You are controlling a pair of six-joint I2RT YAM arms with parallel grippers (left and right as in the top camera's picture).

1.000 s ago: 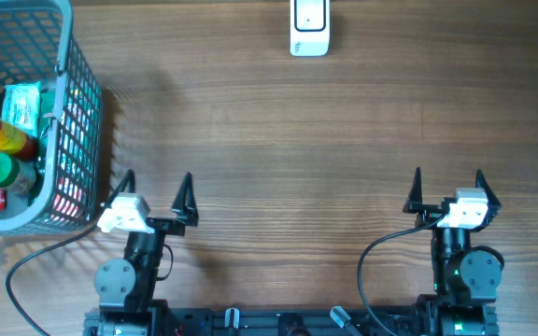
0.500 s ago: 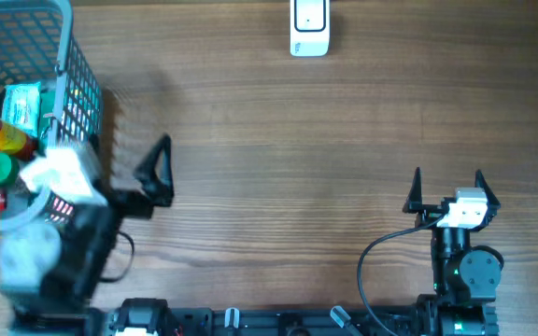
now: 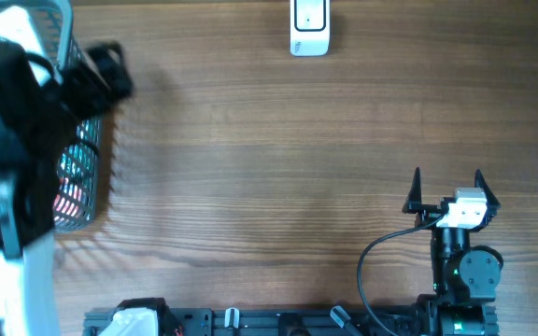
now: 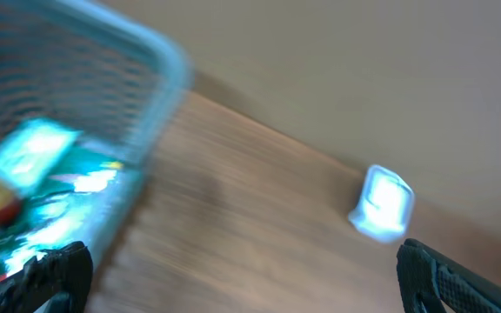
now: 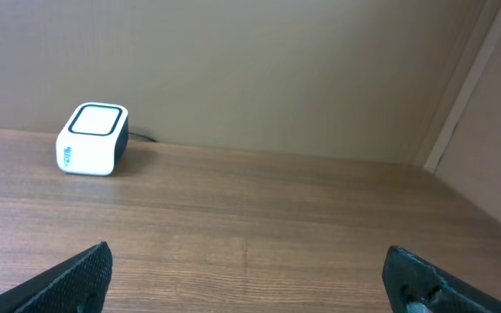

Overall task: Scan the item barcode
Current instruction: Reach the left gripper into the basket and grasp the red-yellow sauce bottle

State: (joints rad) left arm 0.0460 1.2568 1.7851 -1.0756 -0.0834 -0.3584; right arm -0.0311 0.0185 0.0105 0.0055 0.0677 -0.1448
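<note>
Left gripper (image 4: pixel 249 276), jaws apart, shows blurred above the basket (image 3: pixel 87 175), covering most of it; right gripper (image 3: pixel 447 183) spread, empty

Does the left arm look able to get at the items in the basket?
Probably yes: the open left claw is at the basket; its top is open and nothing covers the items.

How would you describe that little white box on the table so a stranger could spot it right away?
Look down on the wooden table and go to its far edge, roughly midway across. The white box stands there alone, far from the blue mesh basket at the left. It is the only small, rounded white thing there, with a dark-framed window.
</note>
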